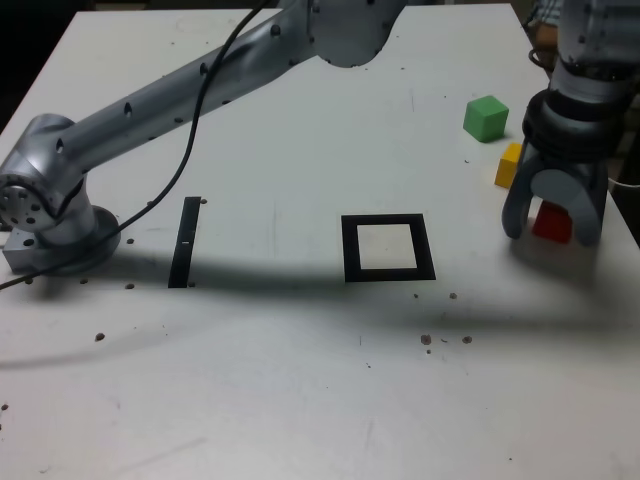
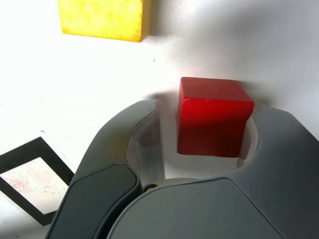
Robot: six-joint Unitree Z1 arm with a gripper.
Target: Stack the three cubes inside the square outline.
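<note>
You have a pale, matte tabletop [image 1: 230,410] filling most of the exterior view, scattered with small dark specks, and a straight black strip [image 1: 185,243] lies flat on its left side. A broad soft shadow crosses the middle of the surface from left to right. Beyond the far left edge you see darkness, and at the far right there is dim, brownish clutter [image 1: 545,38], too obscured to identify.

no legible text, label, brand, number or sign found in either the exterior view or the wrist view.
</note>
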